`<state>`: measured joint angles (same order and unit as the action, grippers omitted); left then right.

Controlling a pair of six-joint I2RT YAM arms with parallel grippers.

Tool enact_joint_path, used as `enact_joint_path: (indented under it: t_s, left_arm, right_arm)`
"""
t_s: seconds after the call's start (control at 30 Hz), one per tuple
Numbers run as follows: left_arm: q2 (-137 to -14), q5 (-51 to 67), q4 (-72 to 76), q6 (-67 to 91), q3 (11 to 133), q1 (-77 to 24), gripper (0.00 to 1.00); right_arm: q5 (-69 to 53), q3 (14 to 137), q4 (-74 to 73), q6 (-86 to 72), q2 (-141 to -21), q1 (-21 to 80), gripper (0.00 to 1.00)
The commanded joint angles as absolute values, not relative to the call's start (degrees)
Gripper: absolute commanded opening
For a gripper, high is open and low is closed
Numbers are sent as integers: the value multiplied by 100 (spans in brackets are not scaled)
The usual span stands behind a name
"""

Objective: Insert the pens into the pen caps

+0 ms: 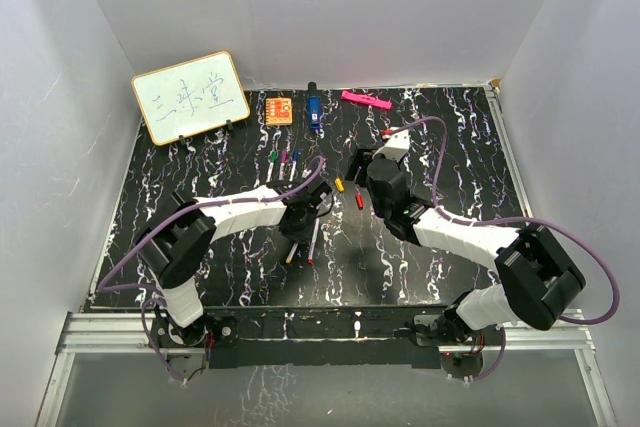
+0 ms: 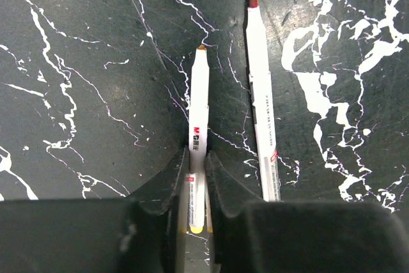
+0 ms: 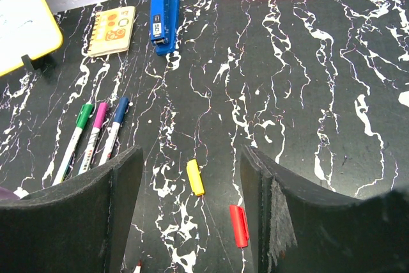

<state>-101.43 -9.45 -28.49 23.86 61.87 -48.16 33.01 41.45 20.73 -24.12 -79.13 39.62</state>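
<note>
My left gripper (image 1: 299, 224) (image 2: 197, 158) is shut on a white pen with a yellow end (image 2: 198, 113), which lies on the black marbled table (image 1: 200, 177). A second white pen with a red tip (image 2: 262, 107) lies just right of it, uncapped; both show in the top view (image 1: 313, 242). My right gripper (image 1: 352, 172) (image 3: 192, 155) is open and empty, hovering over a yellow cap (image 3: 195, 177) (image 1: 339, 185). A red cap (image 3: 239, 225) (image 1: 359, 201) lies beside its right finger. Three capped pens, green (image 3: 83, 116), purple (image 3: 100, 114) and blue (image 3: 121, 110), lie side by side at the left.
A whiteboard with a yellow rim (image 1: 190, 97) stands at the back left. An orange notepad (image 1: 279, 109), a blue stapler (image 1: 313, 110) and a pink bar (image 1: 366, 100) lie along the back edge. White walls enclose the table.
</note>
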Motion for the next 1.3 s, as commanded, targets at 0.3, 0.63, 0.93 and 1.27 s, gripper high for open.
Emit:
enact_joint_path:
  t_s: [0.3, 0.63, 0.93, 1.27]
  left_arm:
    - [-10721, -1058, -3294, 2060, 5880, -4781, 0]
    - [-10158, -1068, -3567, 1844, 6260, -4686, 0]
    - [-9436, -799, -3573, 1646, 6360, -4186, 0]
    - [-8775, -538, -3431, 1518, 6483, -3798, 0]
  right_arm:
    - [3492, 4381, 2159, -2391, -8001, 3922, 59]
    - [3219, 4919, 1342, -2533, -8628, 3702, 58]
    - [2413, 5947, 444, -2123, -9653, 3379, 54]
    - [1630, 6466, 16, -1896, -10582, 3408, 46]
